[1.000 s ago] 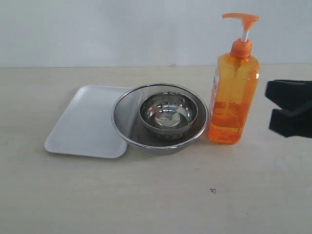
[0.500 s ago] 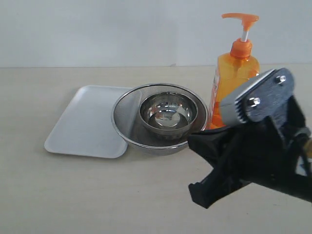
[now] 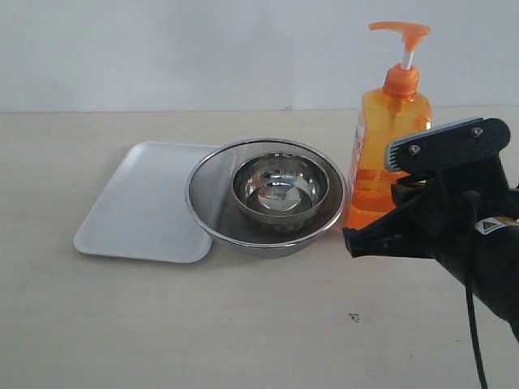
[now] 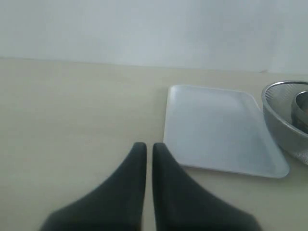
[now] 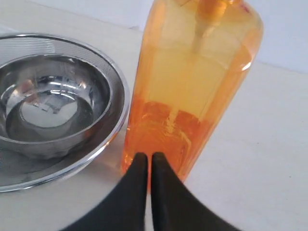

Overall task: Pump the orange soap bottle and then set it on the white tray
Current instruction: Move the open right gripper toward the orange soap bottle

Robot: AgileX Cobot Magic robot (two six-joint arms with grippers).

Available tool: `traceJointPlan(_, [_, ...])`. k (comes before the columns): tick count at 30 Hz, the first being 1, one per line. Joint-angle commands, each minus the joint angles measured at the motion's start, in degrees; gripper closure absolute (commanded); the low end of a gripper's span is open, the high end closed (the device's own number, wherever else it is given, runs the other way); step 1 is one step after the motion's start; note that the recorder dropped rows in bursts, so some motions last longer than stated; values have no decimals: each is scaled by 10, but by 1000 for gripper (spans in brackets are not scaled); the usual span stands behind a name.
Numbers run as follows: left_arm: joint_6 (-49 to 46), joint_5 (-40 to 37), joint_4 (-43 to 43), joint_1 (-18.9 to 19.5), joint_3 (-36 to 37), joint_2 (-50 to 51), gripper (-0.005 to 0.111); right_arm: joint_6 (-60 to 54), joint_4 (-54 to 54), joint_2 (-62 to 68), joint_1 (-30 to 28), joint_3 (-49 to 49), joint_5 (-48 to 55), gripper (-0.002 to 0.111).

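Bottle (image 3: 381, 121) shows its pump head only in exterior view.

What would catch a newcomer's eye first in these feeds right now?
The tall orange soap bottle, upright at the right of the table, stands out first, its pump head up. The right gripper sits well above the table in front of its body, jaws together, not around it. Left of the bottle, a steel mesh strainer with a smaller steel bowl inside overlaps the right edge of the white tray.
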State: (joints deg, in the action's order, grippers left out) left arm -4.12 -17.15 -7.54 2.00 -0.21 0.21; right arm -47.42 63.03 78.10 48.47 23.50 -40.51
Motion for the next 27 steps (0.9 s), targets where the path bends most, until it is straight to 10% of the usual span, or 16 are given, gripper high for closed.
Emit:
traceJointPlan(1, [-2,0,0,1,2,-2,102,-9,-2,-2,0,7,6,108])
traceJointPlan(14, [-2,0,0,1,2,-2,102,111,-21,-2,0,7,-41,9])
traceJointPlan(27, [-2,0,0,1,2,-2,102,177,-102,-2,0,7,-64,6])
